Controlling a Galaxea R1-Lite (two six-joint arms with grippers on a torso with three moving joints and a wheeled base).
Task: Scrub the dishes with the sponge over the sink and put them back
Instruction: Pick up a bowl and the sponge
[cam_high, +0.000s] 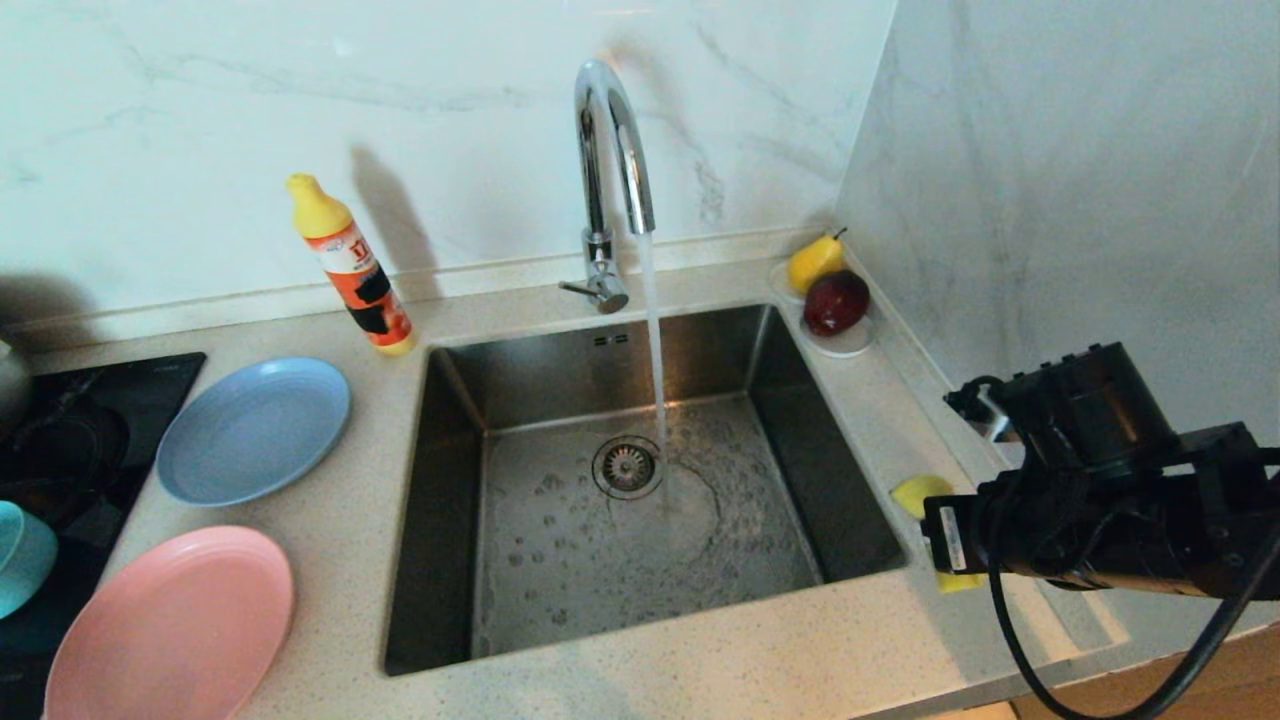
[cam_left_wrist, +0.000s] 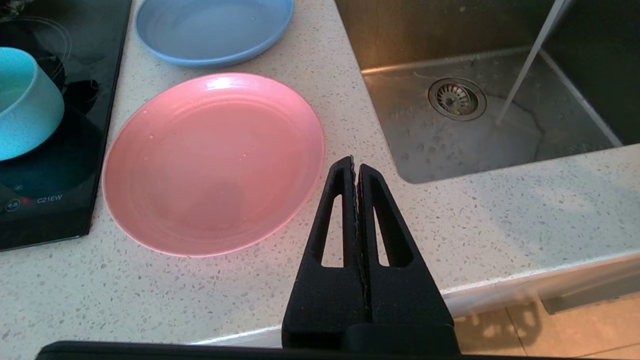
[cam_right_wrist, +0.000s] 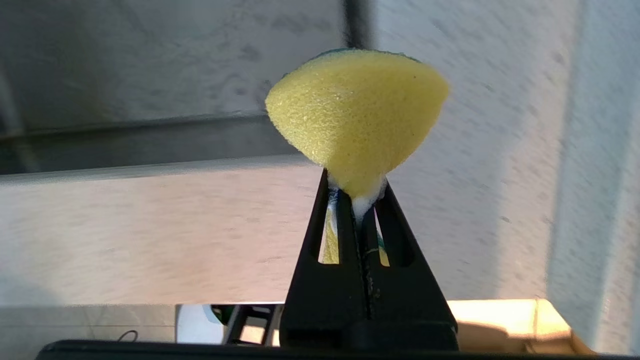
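Altogether: two plates (cam_high: 254, 428), one bowl (cam_high: 22, 556), one sponge (cam_right_wrist: 356, 116).

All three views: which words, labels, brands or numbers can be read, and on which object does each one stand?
"C21EW": white print on the black cooktop, near its front edge beside the teal bowl.
Detergent bottle by the wall: red and orange label with large characters, too blurred to read.
Small round symbol next to "C21EW": too small to read.
Right wrist view: no text; only the sponge in the right gripper.
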